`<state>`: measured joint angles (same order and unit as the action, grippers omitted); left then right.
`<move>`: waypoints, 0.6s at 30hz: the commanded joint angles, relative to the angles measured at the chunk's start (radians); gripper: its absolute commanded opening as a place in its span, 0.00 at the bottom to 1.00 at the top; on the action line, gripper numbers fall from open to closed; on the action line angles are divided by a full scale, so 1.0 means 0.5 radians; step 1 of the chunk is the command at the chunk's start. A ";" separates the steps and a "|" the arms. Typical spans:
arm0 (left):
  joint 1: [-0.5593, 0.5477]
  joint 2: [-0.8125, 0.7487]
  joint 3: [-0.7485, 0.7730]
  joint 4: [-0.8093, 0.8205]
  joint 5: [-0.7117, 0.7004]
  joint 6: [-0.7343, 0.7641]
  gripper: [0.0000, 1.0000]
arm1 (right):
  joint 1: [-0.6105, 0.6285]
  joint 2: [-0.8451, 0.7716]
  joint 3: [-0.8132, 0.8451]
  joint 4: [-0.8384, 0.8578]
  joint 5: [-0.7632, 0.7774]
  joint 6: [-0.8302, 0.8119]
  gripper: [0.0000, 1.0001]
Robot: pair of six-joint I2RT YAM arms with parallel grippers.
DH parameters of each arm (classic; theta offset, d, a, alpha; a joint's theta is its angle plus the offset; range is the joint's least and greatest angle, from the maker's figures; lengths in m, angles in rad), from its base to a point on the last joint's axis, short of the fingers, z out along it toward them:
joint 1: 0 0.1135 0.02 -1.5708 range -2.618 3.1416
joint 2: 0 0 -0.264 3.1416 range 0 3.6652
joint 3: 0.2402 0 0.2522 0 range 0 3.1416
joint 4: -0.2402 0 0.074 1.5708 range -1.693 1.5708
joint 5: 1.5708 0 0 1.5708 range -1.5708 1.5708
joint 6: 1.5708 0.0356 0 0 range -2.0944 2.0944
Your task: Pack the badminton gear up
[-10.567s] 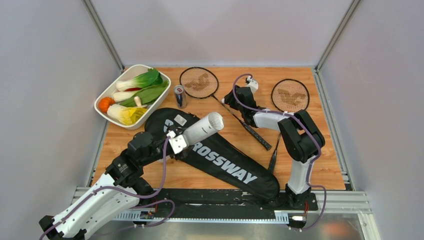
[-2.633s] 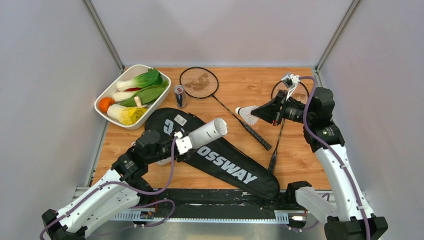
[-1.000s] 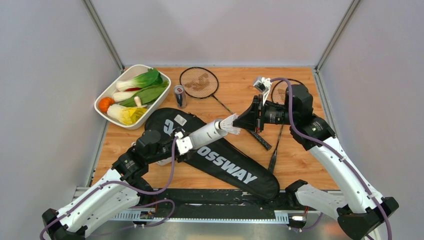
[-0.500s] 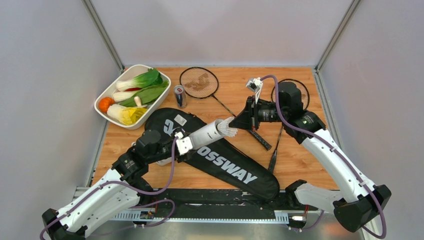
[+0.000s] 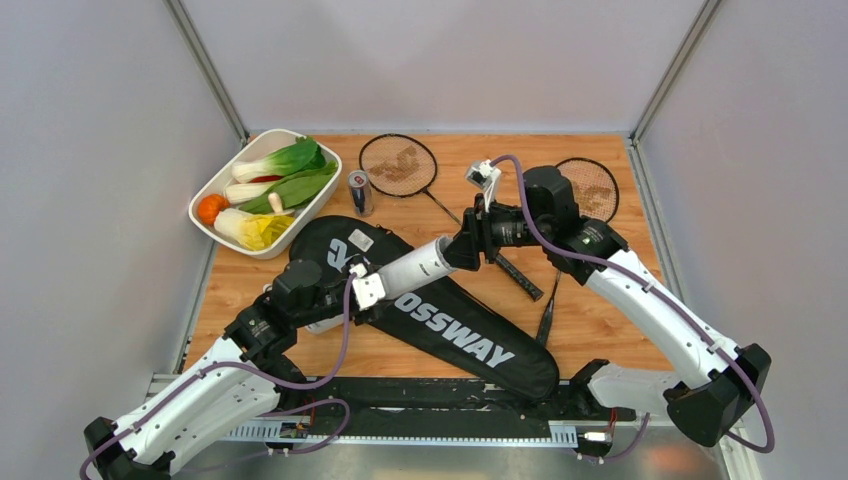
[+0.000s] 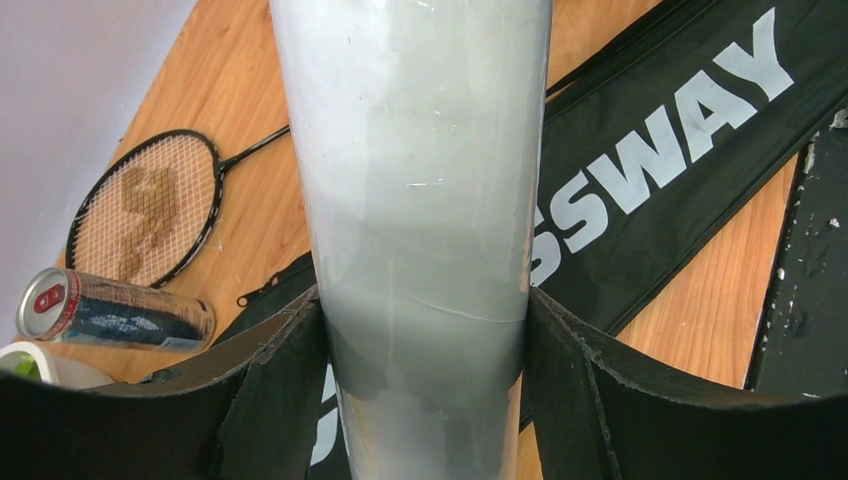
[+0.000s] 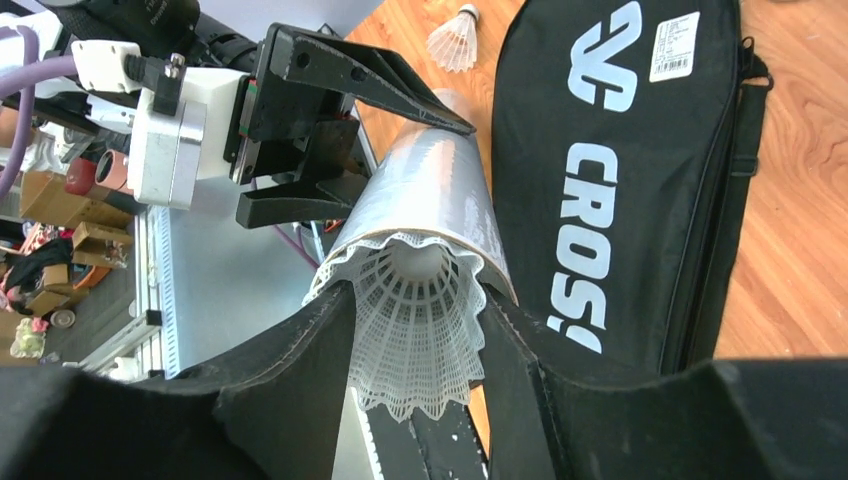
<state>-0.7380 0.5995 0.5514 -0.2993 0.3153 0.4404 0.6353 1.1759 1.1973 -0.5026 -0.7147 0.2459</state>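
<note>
Two grippers meet at one white tube (image 5: 415, 267), and each does its own part. The left gripper (image 6: 425, 300) is clamped around the lower end of the tube, fingers pressed to both sides. It holds the tube raised and slanted above the black racket bag (image 5: 450, 325), with the open mouth turned to the right, probably so that the other arm can load it. The right gripper (image 7: 418, 295) sits at that mouth with a white shuttlecock (image 7: 415, 340) between its fingers. The shuttlecock's nose is already inside the tube and its skirt is at the rim. The fingers lie along both sides of the skirt, but I cannot tell whether they grip it or have just let go. Another shuttlecock (image 7: 455, 40) lies on the table near the left end of the bag. Both rackets (image 5: 398, 163) (image 5: 590, 185) rest on the far side of the table, one beside the drink can (image 5: 360, 190), with the vegetable tray (image 5: 265, 255) at far left. Half a second ago the skirt showed clear of the mouth from above; now the right gripper has pushed up against the tube and covers it.
</note>
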 commanded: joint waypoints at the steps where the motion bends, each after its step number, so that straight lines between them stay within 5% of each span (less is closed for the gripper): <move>1: 0.002 -0.016 0.033 0.157 0.055 0.030 0.01 | 0.019 -0.013 -0.002 0.207 0.095 0.085 0.54; 9: 0.000 -0.024 0.035 0.163 0.054 0.031 0.01 | 0.049 -0.059 -0.300 0.552 0.046 0.225 0.64; 13: 0.000 -0.039 0.028 0.180 0.049 0.024 0.00 | 0.051 -0.070 -0.372 0.676 0.018 0.307 0.47; 17: 0.002 -0.042 0.027 0.179 0.041 0.024 0.00 | 0.052 -0.097 -0.388 0.692 0.059 0.318 0.45; 18: 0.001 -0.042 0.026 0.177 0.040 0.024 0.00 | 0.052 -0.113 -0.386 0.688 0.077 0.318 0.35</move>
<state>-0.7326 0.5987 0.5396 -0.3393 0.2932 0.4404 0.6506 1.1538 1.0111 -0.2237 -0.6884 0.3737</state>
